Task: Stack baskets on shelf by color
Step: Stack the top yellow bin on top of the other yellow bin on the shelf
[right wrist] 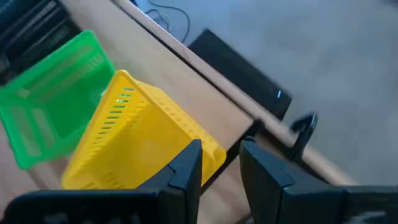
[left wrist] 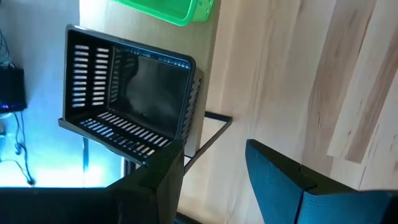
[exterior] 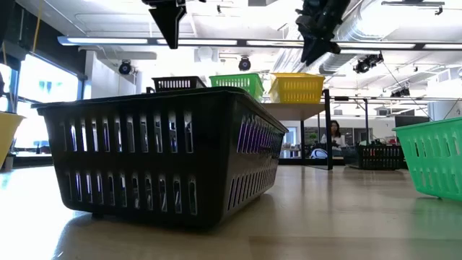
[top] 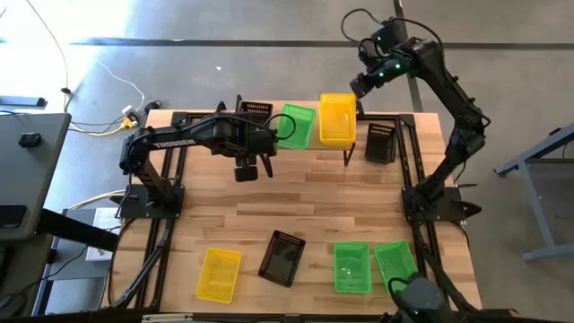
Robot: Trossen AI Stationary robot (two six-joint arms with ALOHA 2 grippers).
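Observation:
The shelf (top: pixel 305 144) stands at the table's far edge and carries a black basket (top: pixel 256 109), a green basket (top: pixel 296 126) turned askew, and a yellow basket (top: pixel 337 118). My left gripper (top: pixel 254 166) hovers open and empty just near of the shelf, in front of the black basket. Its wrist view shows the black basket (left wrist: pixel 130 93) on the shelf's end. My right gripper (top: pixel 363 82) hangs high behind the yellow basket (right wrist: pixel 137 149), fingers slightly apart and empty. On the table's near part rest a yellow basket (top: pixel 219 274), a black one (top: pixel 282 257) and two green ones (top: pixel 352 266) (top: pixel 395 263).
Another black basket (top: pixel 380 142) sits on the table right of the shelf. Bare wood lies across the table's middle (top: pixel 305 197). The arm bases stand at the table's left (top: pixel 148 193) and right (top: pixel 435 202) sides. In the low view the near black basket (exterior: pixel 159 152) fills the foreground.

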